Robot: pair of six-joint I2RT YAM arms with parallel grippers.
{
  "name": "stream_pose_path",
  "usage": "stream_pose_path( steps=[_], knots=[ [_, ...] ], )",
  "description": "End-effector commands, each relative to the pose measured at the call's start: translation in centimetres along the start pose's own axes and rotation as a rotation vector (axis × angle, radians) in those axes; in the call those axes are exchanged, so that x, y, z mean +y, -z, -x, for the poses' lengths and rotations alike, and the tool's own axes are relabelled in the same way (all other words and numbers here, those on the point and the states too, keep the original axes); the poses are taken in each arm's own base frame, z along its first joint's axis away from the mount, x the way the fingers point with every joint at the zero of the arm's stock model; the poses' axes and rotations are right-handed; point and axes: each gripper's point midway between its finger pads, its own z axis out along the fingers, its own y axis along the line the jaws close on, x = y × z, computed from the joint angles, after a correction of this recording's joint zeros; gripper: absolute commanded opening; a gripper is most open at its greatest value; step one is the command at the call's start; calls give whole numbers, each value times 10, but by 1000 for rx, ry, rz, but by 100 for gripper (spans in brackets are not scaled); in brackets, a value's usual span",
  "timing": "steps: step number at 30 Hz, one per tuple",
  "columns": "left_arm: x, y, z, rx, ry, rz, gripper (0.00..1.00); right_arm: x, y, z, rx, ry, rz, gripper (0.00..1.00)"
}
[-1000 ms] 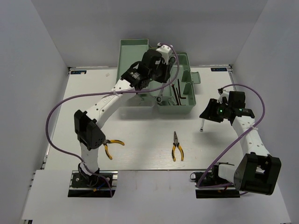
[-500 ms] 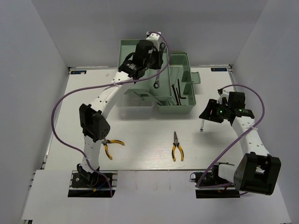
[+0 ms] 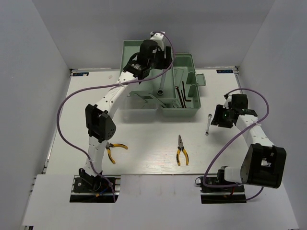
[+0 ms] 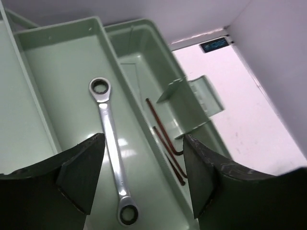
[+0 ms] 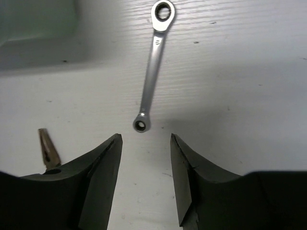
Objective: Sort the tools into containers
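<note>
Lining up the right claw [image 5: 145, 143] on a loose wrench while the left claw [image 4: 143, 143] is hanging parted over the toolbox [image 3: 180, 115].
Left pliers [image 3: 114, 151] and middle pliers [image 3: 181, 149] are lying at 7 and 6 o'clock on the counter [image 3: 144, 139]. At 3 o'clock the right claw, fingers apart and empty, is hovering just short of the small silver wrench [image 5: 154, 62], so it probably needs to advance, lower and close on the shank. At 12 o'clock the ratchet wrench [image 4: 111, 148] is lying in the tray under the empty left claw.

top: overhead, far | left wrist: close over toolbox [image 4: 57, 72] | right wrist: close over table [image 5: 240, 72]
</note>
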Motion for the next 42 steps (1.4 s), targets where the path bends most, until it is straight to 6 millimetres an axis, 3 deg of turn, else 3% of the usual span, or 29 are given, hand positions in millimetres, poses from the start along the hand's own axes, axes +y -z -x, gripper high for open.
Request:
stream_pose_path(
  steps=[1, 2, 4, 5, 6, 7, 8, 9, 10, 11, 14, 17, 18, 22, 29, 32, 37, 42],
  knots=[
    [-38, 55, 66, -134, -18, -130, 76, -19, -10, 4, -5, 30, -102, 51],
    [-44, 80, 87, -181, -39, -155, 76, -21, -15, 1, 14, 32, -112, 51],
    [-62, 100, 70, -140, -51, -256, 75, -21, -21, 3, 27, 39, -131, 49],
    [-59, 100, 39, -86, -61, -273, 72, -24, -26, 0, 49, 37, -149, 48],
    [-70, 146, 59, -154, -81, -320, 60, -24, -30, 0, 60, 42, -157, 48],
    [-73, 162, 51, -147, -85, -357, 56, -17, -33, 2, 64, 58, -150, 46],
    [-63, 164, 9, -74, -94, -350, 51, -22, -40, 1, 78, 50, -180, 46],
    [-59, 178, 0, -68, -109, -348, 38, -22, -42, 0, 86, 51, -184, 46],
    [-60, 215, 9, -118, -124, -368, 37, -20, -43, 4, 81, 46, -183, 46],
    [-48, 218, -32, -40, -126, -352, 37, -11, -46, 6, 81, 60, -174, 45],
    [-28, 257, -73, -11, -144, -309, 51, -6, -50, 7, 94, 46, -169, 45],
    [-9, 279, -109, 47, -162, -258, 58, -5, -53, 6, 101, 34, -167, 45],
    [-4, 292, -112, 43, -162, -243, 59, -3, -56, 3, 110, 13, -159, 43],
    [6, 307, -149, 100, -144, -232, 63, -3, -67, -6, 154, -24, -160, 41],
    [11, 314, -188, 170, -28, -221, 64, -8, -87, -19, 212, -50, -196, 41],
    [14, 314, -206, 207, 14, -208, 63, -16, -86, -17, 206, -32, -269, 30],
    [16, 309, -232, 282, 55, -192, 62, -33, -83, -30, 247, -41, -336, 1],
    [11, 298, -272, 405, 100, -224, 62, -30, -67, -26, 228, -45, -305, 0]
  ],
)
